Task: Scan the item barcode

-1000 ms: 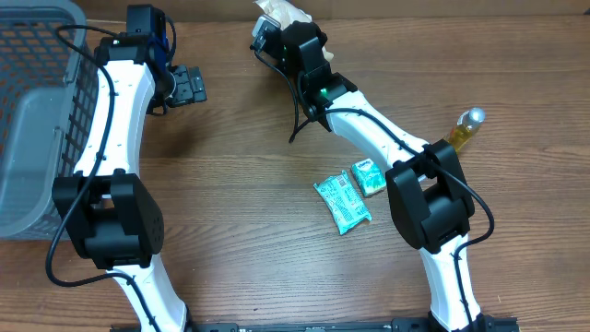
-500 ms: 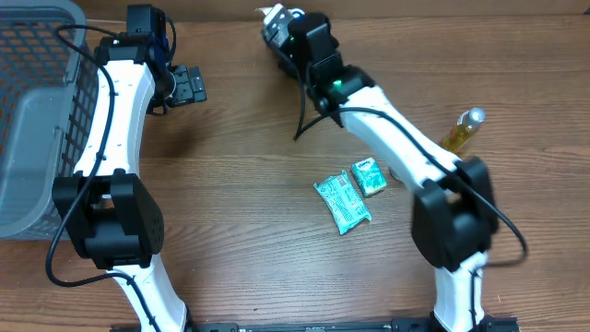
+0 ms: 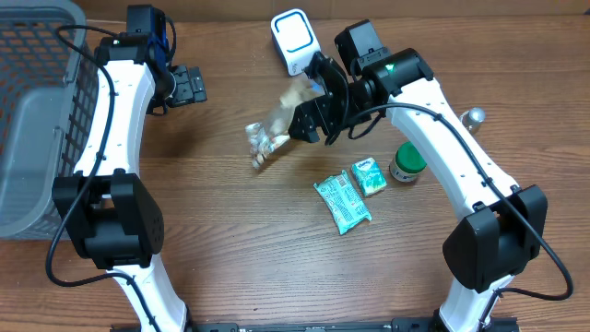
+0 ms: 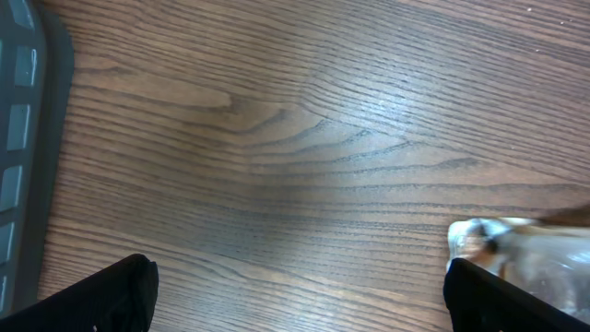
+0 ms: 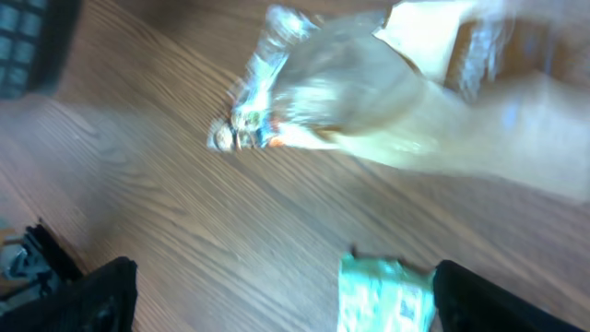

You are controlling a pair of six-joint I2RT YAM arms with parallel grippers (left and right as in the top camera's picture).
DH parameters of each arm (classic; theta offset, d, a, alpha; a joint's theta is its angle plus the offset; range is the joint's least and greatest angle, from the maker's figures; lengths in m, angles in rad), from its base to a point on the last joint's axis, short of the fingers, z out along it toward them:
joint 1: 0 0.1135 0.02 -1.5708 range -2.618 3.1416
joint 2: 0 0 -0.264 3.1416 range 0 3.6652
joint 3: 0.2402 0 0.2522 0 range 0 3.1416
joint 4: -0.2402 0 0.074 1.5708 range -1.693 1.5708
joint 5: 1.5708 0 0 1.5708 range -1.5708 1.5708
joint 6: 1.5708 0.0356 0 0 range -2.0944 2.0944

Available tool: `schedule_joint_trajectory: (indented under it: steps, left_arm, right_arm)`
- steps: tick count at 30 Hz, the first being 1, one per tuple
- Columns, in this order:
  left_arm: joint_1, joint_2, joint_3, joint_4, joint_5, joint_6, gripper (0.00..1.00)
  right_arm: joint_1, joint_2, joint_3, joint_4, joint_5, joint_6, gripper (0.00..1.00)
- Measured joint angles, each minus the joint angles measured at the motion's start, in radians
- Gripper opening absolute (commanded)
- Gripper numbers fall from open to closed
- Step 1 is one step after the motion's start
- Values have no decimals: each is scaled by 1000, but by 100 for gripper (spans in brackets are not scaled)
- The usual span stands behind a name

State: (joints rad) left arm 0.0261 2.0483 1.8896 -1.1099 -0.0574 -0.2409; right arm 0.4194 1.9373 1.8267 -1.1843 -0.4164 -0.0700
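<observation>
Overhead: right pincer (image 3: 315, 111) is over mid-table with its jaws spread and nothing clamped. The bag (image 3: 269, 134), clear and blurred, is just off its tips on the left arm's side; whether the bag rests on the wood cannot be told. The scanner (image 3: 291, 39) stands just beyond the pincer toward the far edge. Two teal packets (image 3: 342, 203) lie near it on the robot's side, and a jar (image 3: 407, 162) sits under its forearm. Left pincer (image 3: 189, 85) is well apart from the bag, wide open and empty, with the basket (image 3: 37, 138) on its outer side. Left wrist: left pincer (image 4: 295, 290) has its fingers at the lower corners and bare wood between them. One end of the bag (image 4: 525, 254) shows just ahead of one finger. Right wrist: right pincer (image 5: 281, 290) is fully spread and grips nothing. The bag (image 5: 350, 92) is ahead of its tips, smeared. One of the packets (image 5: 383, 295) lies on the wood below the gap.
</observation>
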Motion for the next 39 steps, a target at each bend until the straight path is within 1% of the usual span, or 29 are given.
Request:
schedule_joint_trajectory:
  steps: [5, 11, 15, 18, 39]
  left_arm:
    - [0, 0, 0, 0, 0, 0, 100]
    - [0, 0, 0, 0, 0, 0, 100]
    - [0, 0, 0, 0, 0, 0, 100]
    - [0, 0, 0, 0, 0, 0, 99]
    - [0, 0, 0, 0, 0, 0, 99]
  right_arm:
    - [0, 0, 0, -59, 100, 18, 100]
    - [0, 0, 0, -24, 157, 23, 100]
    - [0, 0, 0, 53, 166, 25, 100]
    - [0, 0, 0, 74, 170, 25, 100]
    - [0, 0, 0, 74, 170, 26, 100]
